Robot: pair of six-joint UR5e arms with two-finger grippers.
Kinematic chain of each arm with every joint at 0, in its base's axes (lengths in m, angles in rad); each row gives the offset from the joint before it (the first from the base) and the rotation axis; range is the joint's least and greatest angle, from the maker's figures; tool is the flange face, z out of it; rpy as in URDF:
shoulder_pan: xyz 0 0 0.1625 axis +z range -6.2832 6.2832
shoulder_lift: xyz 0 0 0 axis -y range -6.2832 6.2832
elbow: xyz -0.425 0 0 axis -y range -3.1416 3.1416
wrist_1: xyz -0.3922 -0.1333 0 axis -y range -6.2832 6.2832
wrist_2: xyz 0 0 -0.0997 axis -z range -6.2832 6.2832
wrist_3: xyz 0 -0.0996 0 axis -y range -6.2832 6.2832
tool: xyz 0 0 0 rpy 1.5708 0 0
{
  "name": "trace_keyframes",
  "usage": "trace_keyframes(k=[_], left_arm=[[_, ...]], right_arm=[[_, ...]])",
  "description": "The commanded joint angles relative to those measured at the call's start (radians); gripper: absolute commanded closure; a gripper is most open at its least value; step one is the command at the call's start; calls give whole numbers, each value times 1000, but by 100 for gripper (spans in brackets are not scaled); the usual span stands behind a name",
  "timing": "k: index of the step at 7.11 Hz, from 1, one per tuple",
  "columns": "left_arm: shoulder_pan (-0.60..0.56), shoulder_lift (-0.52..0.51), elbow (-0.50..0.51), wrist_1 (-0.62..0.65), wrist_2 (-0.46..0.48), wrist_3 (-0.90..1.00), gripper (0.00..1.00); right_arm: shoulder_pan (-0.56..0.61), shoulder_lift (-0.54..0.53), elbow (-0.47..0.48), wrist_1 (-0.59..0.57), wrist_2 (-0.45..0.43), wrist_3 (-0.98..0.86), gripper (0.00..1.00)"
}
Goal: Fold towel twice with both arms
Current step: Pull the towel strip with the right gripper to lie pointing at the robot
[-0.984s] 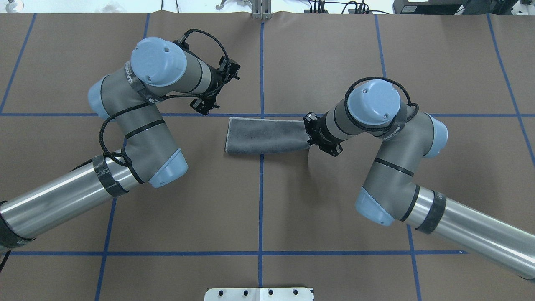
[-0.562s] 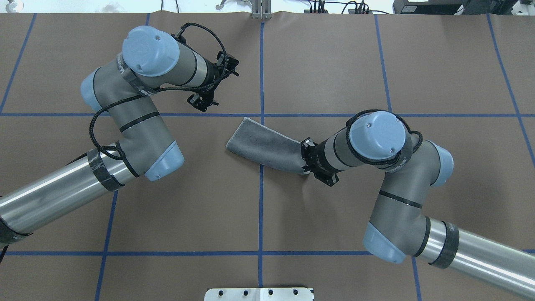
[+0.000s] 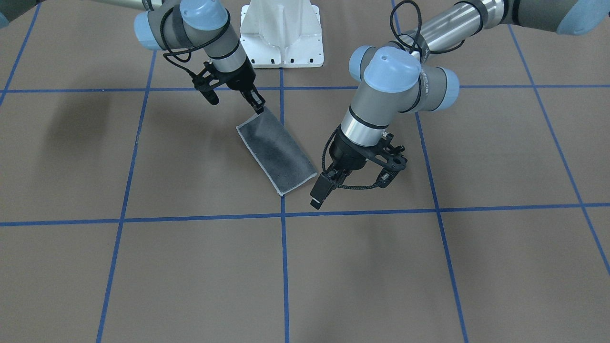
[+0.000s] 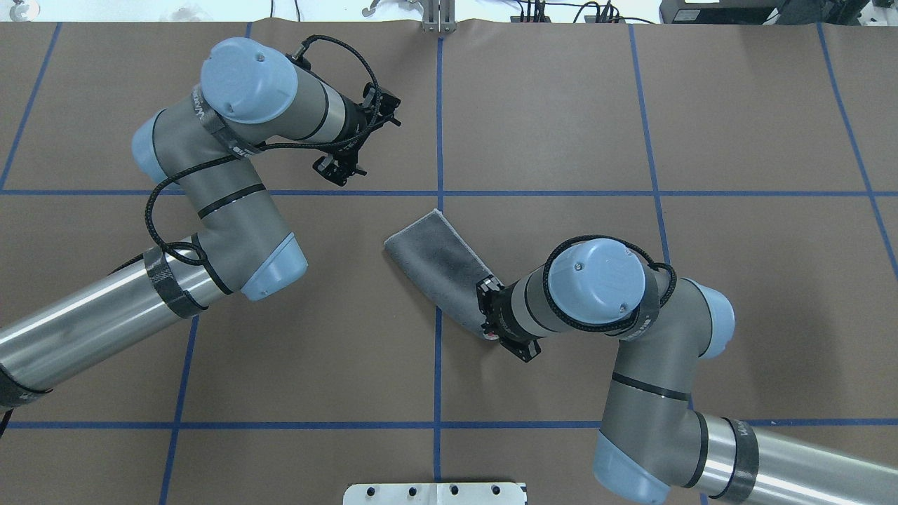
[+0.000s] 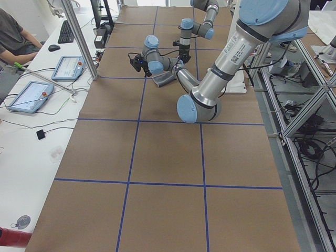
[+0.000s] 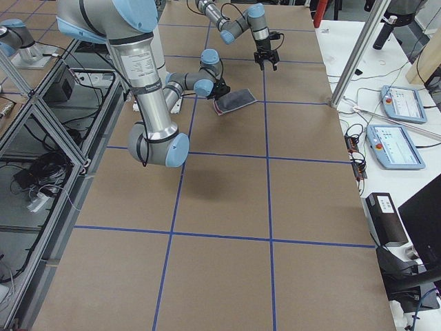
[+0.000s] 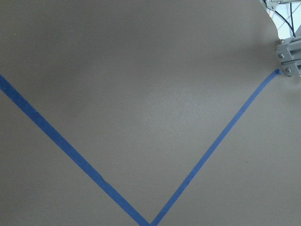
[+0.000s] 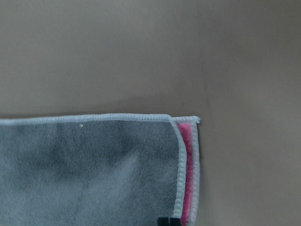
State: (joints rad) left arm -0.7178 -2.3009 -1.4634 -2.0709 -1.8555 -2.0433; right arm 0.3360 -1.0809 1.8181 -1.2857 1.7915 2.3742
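Note:
The towel [image 4: 438,263] is folded into a long strip, dark grey face out, and lies diagonally on the table near the centre line. It also shows in the front view [image 3: 276,150]. My right gripper [image 4: 489,312] is shut on the strip's end nearest the robot [image 3: 259,105]. The right wrist view shows that corner [image 8: 94,165] with pale edging and a pink layer peeking out. My left gripper [image 3: 316,200] hovers empty above the table beside the towel's far end, apart from it [image 4: 387,112]. Its jaws are open.
The brown table mat carries a blue tape grid [image 4: 438,421]. The white pedestal base [image 3: 281,38] stands at the robot's edge. A metal bracket [image 4: 438,17] sits at the far edge. Tablets [image 5: 29,97] and a person [image 5: 13,37] are at a side bench.
My right gripper swung the towel's held end toward the robot, turning the strip from level to diagonal while its far end stayed near its place. My left gripper stayed almost in place.

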Motion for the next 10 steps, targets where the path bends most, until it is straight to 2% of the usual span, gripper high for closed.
trace_keyframes(k=[1, 5, 6, 8, 10], left_arm=[[1, 2, 0, 2, -1, 0, 0], [3, 2, -2, 15, -1, 0, 0], [3, 5, -3, 15, -2, 0, 0], [12, 12, -5, 14, -19, 6, 1], [35, 43, -23, 11, -31, 9, 2]], right_arm=[[-41, 62, -6, -55, -37, 39, 100], [-61, 113, -62, -53, -75, 40, 100], [-60, 110, -62, -55, -93, 34, 1], [19, 98, -33, -56, -51, 19, 0], [124, 61, 12, -58, 64, 13, 0]])
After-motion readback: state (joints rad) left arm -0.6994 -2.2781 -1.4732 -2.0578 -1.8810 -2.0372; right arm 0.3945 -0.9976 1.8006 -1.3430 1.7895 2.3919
